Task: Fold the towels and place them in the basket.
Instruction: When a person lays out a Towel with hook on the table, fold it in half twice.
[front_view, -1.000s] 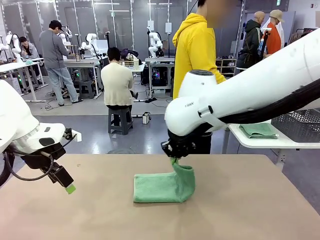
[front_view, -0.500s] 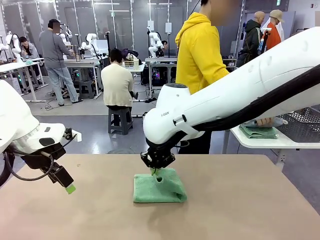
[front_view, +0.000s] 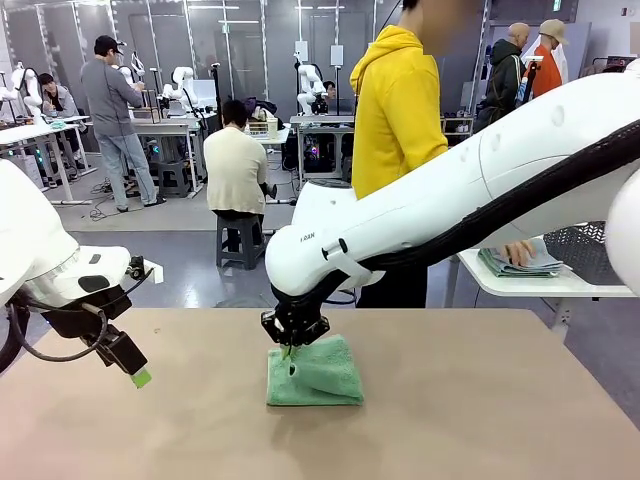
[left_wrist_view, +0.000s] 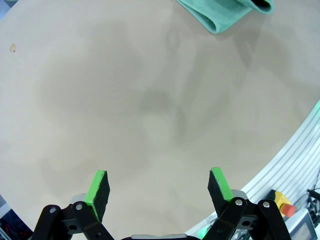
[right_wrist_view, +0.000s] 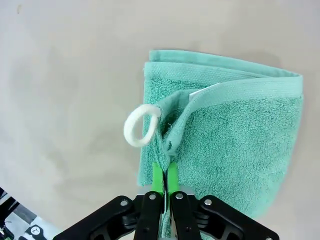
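Pinching the mint green towel (right_wrist_view: 235, 130) just below its white loop (right_wrist_view: 142, 125), with the right pincer (right_wrist_view: 165, 172) clamped on a raised edge of cloth, pads almost touching.

From the right wrist: folded into a thick rectangle, lying flat on the counter (right_wrist_view: 60, 60), white label (right_wrist_view: 205, 91) tucked along the upper fold, close beside the loop.

From the front: lying mid-counter (front_view: 480, 400) as a compact green pad (front_view: 325, 375), right pincer (front_view: 290, 352) down at its left end, arm reaching across from the right. Off past the far right corner, a side table (front_view: 500, 285) carrying a pale grey-blue towel (front_view: 540, 265) under a person's hand (front_view: 518, 250), and a dark lattice basket (front_view: 590, 250) just beside it, well apart from the green towel.

Gripping nothing with the left pincer (front_view: 135, 372), hanging low over the counter's left side, well apart from the towel.

From the left wrist: left pincer (left_wrist_view: 158, 174) spread wide above bare counter, a folded corner of the green towel (left_wrist_view: 225, 12) at the top edge, far from the pads.
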